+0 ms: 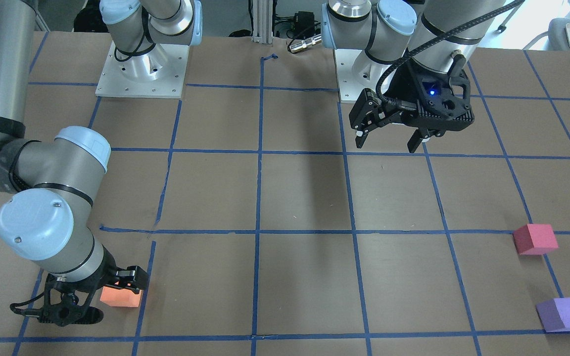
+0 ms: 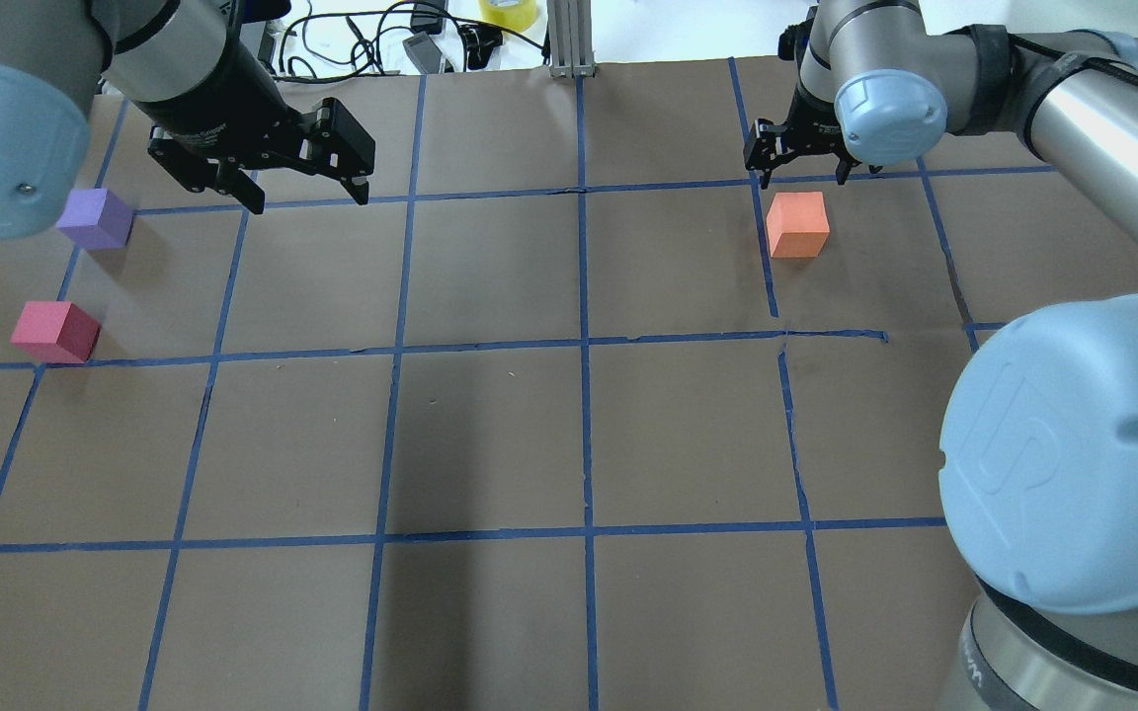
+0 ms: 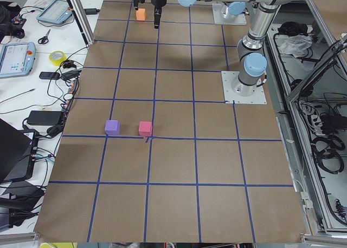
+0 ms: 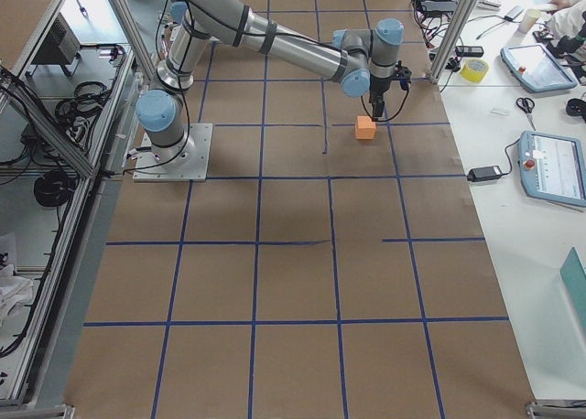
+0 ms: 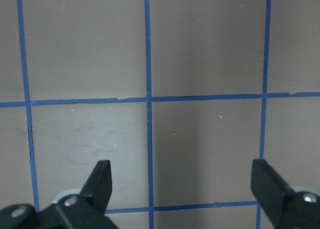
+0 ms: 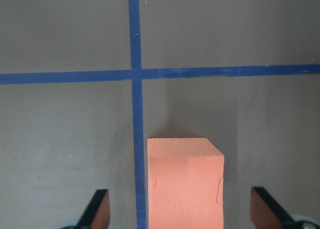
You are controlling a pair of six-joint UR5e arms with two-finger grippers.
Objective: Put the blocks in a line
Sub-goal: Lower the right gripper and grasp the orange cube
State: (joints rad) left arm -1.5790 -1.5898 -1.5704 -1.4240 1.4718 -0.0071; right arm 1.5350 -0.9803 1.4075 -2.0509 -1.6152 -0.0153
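Note:
The orange block [image 2: 797,224] sits on the brown table at the far right, but at the left in the front view [image 1: 120,296]. My right gripper [image 2: 802,170] is open and hangs over it; in the right wrist view the block [image 6: 184,184] lies between the spread fingers [image 6: 97,209], touching neither. The purple block [image 2: 95,218] and the crimson-pink block [image 2: 54,332] sit close together at the far left, but at the far right in the front view [image 1: 562,315] [image 1: 535,239]. My left gripper [image 2: 309,196] is open and empty, above the table to the right of the purple block. Its wrist view shows only bare table.
Blue tape lines [image 2: 584,346] divide the table into squares. Both arm bases [image 1: 141,74] stand at the robot's edge. Cables and a yellow tape roll [image 2: 508,12] lie beyond the far edge, by an aluminium post [image 2: 562,39].

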